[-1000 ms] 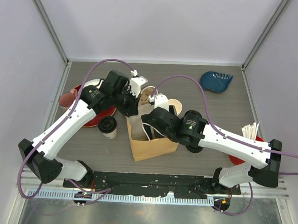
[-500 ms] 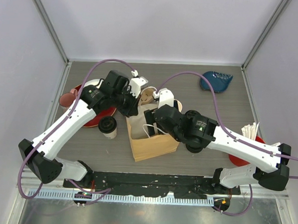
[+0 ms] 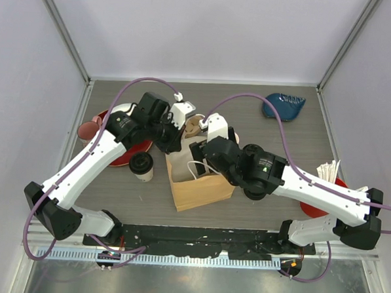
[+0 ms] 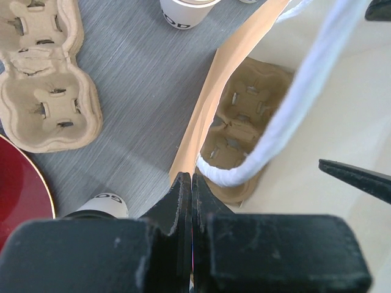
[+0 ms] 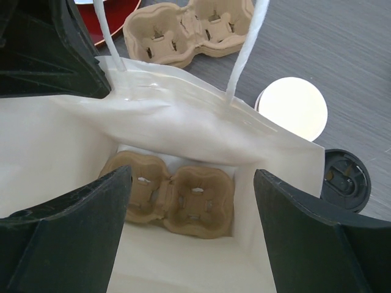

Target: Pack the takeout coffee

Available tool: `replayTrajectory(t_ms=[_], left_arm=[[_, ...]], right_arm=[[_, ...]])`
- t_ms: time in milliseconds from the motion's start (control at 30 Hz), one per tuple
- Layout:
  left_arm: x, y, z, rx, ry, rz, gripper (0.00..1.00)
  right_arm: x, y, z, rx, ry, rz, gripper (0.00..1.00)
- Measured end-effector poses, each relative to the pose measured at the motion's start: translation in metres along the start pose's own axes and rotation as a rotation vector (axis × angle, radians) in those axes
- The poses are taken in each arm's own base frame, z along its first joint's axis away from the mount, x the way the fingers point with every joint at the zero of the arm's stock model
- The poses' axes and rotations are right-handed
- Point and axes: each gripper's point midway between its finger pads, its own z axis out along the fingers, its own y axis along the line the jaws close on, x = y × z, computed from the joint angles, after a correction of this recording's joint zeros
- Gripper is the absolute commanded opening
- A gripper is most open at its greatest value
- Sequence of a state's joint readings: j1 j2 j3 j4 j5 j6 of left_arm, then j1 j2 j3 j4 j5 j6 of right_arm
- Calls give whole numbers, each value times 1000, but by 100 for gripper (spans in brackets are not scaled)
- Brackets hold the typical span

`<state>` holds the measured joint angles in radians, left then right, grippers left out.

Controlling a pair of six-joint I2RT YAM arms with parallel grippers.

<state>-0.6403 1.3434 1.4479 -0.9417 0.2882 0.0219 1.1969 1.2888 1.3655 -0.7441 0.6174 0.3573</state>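
left gripper (image 4: 191,198) pinches bag (image 3: 203,186) rim to hold mouth open | right gripper (image 5: 190,183) wide, empty, above tray (image 5: 177,198) inside | cup (image 3: 142,165) stands left on table (image 3: 146,203)

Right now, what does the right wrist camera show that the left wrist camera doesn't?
Only the right wrist view shows a loose round black plastic lid lying on the grey table. Only the left wrist view shows a black-lidded white paper cup standing there. Both show the open brown paper bag with a beige cardboard cup carrier at its bottom, and a second carrier outside it.
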Motion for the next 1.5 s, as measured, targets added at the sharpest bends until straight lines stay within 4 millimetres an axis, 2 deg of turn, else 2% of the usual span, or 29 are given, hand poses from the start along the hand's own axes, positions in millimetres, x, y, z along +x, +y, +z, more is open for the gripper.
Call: replayTrajectory(t_ms=[233,533,667,833,933,967,1033,1100,1133,1233,1333,1433,1500], left_arm=[[1,-3,-1,8,7,19,0],[1,-9,-1,26,16,47,0],[1,-9,0,26,20,56,0],[1,-6,0,20,30,75,0],[1,-6,1,21,37,83,0],[1,-6,1,21,39,86,0],[1,-5,0,22,45,97,0],[2,-5,-1,21,49,103,0],[2,-4,-1,18,49,108,0],[4,-3,-2,14,52,124,0],[7,-3,-6,8,63,134,0],[10,-3,-9,6,71,146,0],[12,-2,-10,4,76,149,0]], right_arm=[[-15,-11,-8,29,-61,-6,86],[-29,-27,-9,116,-116,-33,85],[-54,-25,-20,89,-174,2,86],[-87,-34,-47,65,-255,69,86],[-108,-57,-62,101,-279,137,80],[-113,-74,-63,136,-276,164,78],[-120,-115,-60,228,-259,224,67],[-113,-154,-50,306,-211,267,54],[-103,-173,-42,344,-164,283,53],[-66,-204,-16,393,-25,304,55],[-13,-211,12,369,155,297,52],[41,-196,39,286,327,276,50],[72,-185,49,240,411,270,49]])
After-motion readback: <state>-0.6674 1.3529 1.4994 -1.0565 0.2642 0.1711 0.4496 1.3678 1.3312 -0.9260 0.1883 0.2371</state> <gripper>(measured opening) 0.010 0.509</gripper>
